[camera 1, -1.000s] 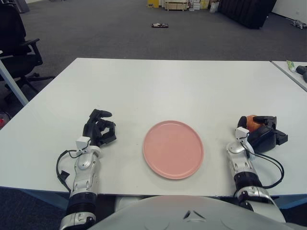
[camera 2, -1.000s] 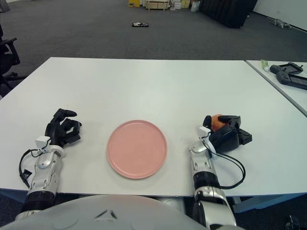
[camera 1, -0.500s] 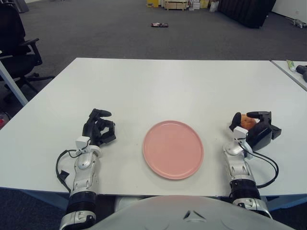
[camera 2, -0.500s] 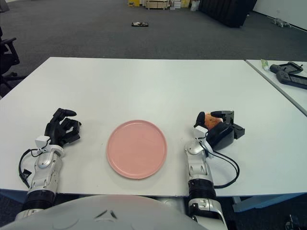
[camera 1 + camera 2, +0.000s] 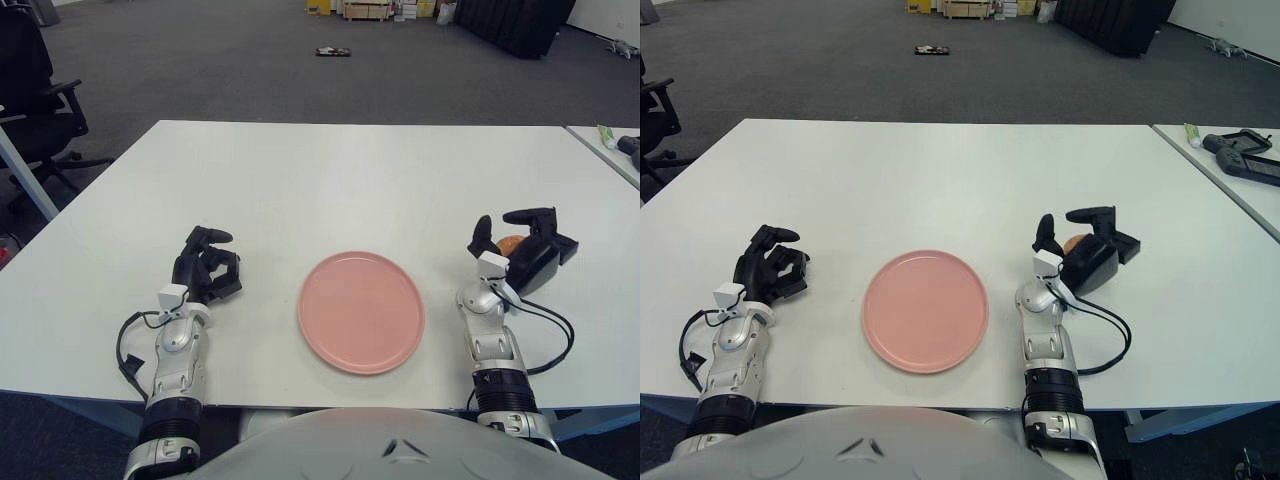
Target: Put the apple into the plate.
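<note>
A pink plate [image 5: 361, 310] lies on the white table [image 5: 350, 180] at the front middle. My right hand [image 5: 515, 248] is to the right of the plate, a little above the table, with its fingers closed around the orange-red apple [image 5: 509, 243]; only a small part of the apple shows between the fingers. It also shows in the right eye view [image 5: 1073, 243]. My left hand [image 5: 205, 266] rests on the table left of the plate, fingers curled, holding nothing.
A second table [image 5: 610, 150] stands at the far right with a tube [image 5: 605, 136] and a black device [image 5: 1240, 156] on it. An office chair [image 5: 35, 95] is at the far left. Grey carpet lies beyond the table.
My right hand has moved left toward the plate with the apple in it and has turned more upright. The left hand has not moved.
</note>
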